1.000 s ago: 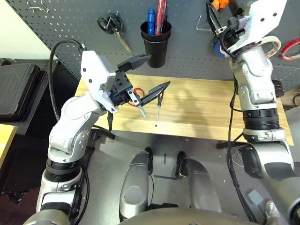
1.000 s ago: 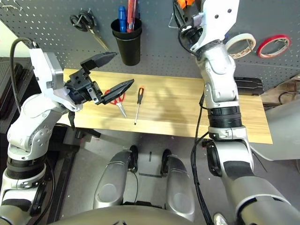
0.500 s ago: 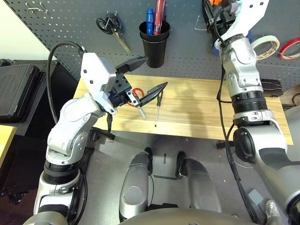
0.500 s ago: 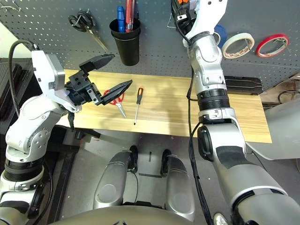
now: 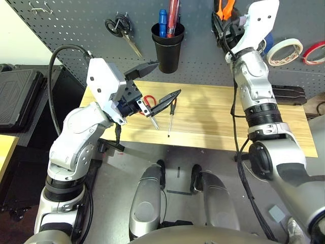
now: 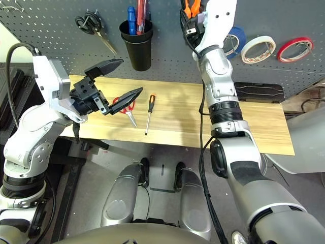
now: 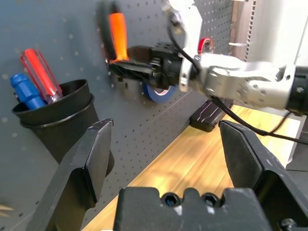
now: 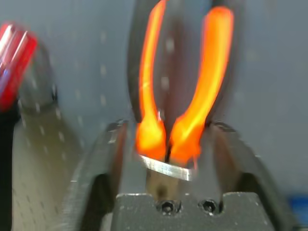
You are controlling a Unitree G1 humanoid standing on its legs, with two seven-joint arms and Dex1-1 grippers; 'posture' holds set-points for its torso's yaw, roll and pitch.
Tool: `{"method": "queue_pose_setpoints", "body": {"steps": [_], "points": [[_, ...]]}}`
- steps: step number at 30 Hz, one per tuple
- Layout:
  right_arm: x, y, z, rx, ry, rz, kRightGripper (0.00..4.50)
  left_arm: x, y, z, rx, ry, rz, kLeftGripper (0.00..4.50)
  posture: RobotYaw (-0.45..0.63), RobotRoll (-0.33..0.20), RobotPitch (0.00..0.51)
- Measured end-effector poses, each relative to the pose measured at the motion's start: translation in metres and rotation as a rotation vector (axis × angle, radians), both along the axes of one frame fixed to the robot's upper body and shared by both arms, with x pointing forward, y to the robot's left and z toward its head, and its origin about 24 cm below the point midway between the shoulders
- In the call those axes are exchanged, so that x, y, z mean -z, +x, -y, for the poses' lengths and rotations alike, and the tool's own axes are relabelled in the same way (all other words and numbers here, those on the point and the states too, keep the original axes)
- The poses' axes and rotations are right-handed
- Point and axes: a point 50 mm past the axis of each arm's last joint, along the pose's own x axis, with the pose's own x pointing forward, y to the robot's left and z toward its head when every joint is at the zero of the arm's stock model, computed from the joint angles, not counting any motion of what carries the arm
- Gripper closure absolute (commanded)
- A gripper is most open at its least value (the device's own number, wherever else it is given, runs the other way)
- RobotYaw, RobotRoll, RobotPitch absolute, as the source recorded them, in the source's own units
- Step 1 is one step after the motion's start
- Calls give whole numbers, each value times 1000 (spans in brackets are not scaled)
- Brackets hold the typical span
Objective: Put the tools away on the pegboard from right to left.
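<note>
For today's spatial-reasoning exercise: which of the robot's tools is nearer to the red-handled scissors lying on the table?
Left. The left tool hovers open well above the red-handled scissors at the table's left part; the right tool is up at the pegboard, by the orange-handled pliers.

Close, blurred view along the right gripper (image 8: 166,144). Its two dark jaws stand apart, one on each side of the orange-and-black-handled pliers (image 8: 180,96). The two orange handles rise away from the gripper and spread slightly, meeting near a metal hook (image 8: 166,167) just above the gripper's base. Whether the jaws touch the handles cannot be told. Behind the pliers is the grey pegboard (image 8: 86,57) with small holes. Beside the pliers, well apart, a red object (image 8: 14,62) is too blurred to identify.
</note>
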Motion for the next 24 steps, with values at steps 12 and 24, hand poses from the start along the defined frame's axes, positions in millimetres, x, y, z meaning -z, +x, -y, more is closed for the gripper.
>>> {"method": "queue_pose_setpoints", "body": {"steps": [12, 24], "points": [[33, -63, 24, -82, -221, 177, 18, 19, 11, -7, -63, 26, -58, 0, 228, 0, 266], [105, -93, 38, -135, -431, -219, 18, 71, 38, -8, -290, 198, -188, 0, 215, 0, 271]]}}
